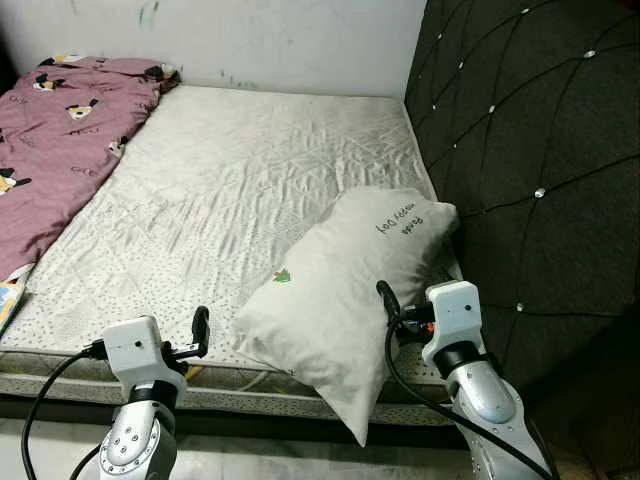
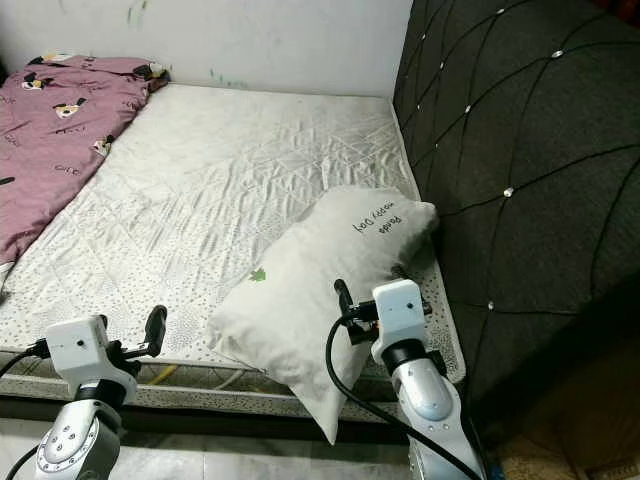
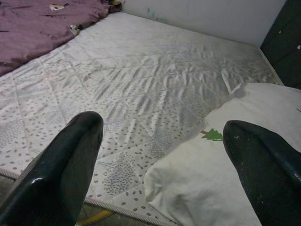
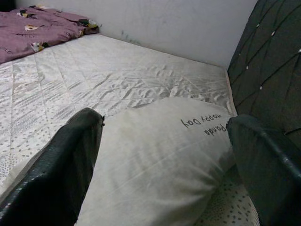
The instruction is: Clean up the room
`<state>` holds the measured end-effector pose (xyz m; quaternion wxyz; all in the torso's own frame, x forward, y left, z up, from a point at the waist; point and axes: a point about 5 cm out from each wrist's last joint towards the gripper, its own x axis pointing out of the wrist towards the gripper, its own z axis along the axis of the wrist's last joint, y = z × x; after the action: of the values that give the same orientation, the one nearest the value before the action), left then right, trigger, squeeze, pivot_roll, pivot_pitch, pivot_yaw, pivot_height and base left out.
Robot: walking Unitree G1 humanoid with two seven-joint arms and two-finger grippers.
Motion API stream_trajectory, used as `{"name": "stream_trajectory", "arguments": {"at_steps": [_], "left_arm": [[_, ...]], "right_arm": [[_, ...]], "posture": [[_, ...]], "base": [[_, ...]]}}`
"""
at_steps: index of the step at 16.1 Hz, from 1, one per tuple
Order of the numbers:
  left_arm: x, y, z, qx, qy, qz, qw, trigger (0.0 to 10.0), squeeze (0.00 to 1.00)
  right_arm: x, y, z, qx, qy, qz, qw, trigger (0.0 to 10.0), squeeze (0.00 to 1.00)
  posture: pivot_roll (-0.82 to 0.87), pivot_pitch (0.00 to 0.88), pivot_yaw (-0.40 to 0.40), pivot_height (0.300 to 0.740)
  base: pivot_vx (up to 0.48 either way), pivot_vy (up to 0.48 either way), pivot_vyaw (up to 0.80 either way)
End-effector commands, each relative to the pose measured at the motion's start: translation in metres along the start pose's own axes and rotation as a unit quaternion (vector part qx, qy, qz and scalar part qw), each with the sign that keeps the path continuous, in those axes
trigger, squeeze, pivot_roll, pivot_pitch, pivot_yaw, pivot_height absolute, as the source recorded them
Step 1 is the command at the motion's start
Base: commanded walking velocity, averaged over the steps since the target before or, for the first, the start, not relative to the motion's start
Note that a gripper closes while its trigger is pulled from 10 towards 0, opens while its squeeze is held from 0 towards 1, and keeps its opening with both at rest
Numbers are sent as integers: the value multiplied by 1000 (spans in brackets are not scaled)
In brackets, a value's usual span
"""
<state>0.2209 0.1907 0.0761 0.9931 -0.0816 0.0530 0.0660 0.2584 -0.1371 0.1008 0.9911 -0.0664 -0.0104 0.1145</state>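
Right hand (image 1: pixel 392 300), fingers spread, sits just before the pillow (image 1: pixel 345 290); left hand (image 1: pixel 200 330) open beside it.

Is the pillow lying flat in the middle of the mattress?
No, the pillow sits at the mattress corner beside the black headboard, its tip hanging over the near edge.

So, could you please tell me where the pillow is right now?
The pillow lies on the mattress's near right corner, beside the dark headboard, overhanging the front edge.
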Motion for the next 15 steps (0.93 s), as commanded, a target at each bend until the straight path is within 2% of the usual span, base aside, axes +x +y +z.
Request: {"name": "stream_trajectory", "arguments": {"at_steps": [1,15], "left_arm": [[-1,-2,6,2,-12,-5,1000,10000,0],[3,-2,6,5,-15,-5,1000,10000,0]], "right_arm": [[0,0,2,2,0,2,1000,10000,0],[5,-1,2,0,0,2,1000,10000,0]], "posture": [[64,73,-29,730],[67,61,-29,730]], "base": [[300,0,0],[313,0,0]]}}
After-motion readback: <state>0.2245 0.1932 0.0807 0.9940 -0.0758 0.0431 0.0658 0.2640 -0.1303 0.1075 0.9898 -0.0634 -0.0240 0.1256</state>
